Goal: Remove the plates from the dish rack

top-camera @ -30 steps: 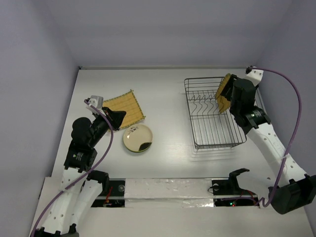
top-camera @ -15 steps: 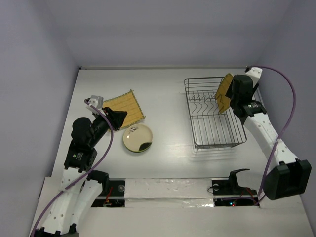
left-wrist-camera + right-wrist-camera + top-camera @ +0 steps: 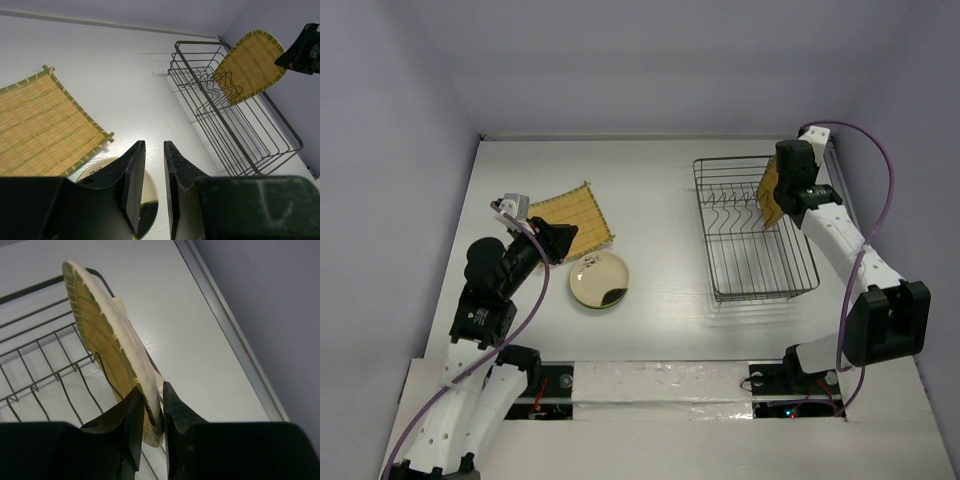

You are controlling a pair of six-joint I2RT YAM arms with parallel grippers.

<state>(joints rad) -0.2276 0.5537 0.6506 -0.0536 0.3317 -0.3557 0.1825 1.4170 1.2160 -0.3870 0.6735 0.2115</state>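
The dark wire dish rack [image 3: 755,292] stands at the right. A round yellow ribbed plate [image 3: 770,192] stands on edge at the rack's far right side. My right gripper [image 3: 779,200] is shut on this plate's edge; the right wrist view shows the plate [image 3: 102,332] pinched between the fingers [image 3: 150,396] above the rack wires [image 3: 30,371]. A second yellow ribbed plate [image 3: 573,222] and a round cream plate with a dark patch [image 3: 599,280] lie on the table at the left. My left gripper [image 3: 563,241] hovers beside them, shut and empty [image 3: 152,150].
The table's back edge rail runs close past the rack. Walls enclose the table on the left, back and right. The left wrist view shows the rack [image 3: 240,131], the held plate [image 3: 252,65] and the flat yellow plate [image 3: 35,125].
My right arm has swung its elbow in and the gripper has shifted up and left at the standing yellow plate. The left arm has not moved.
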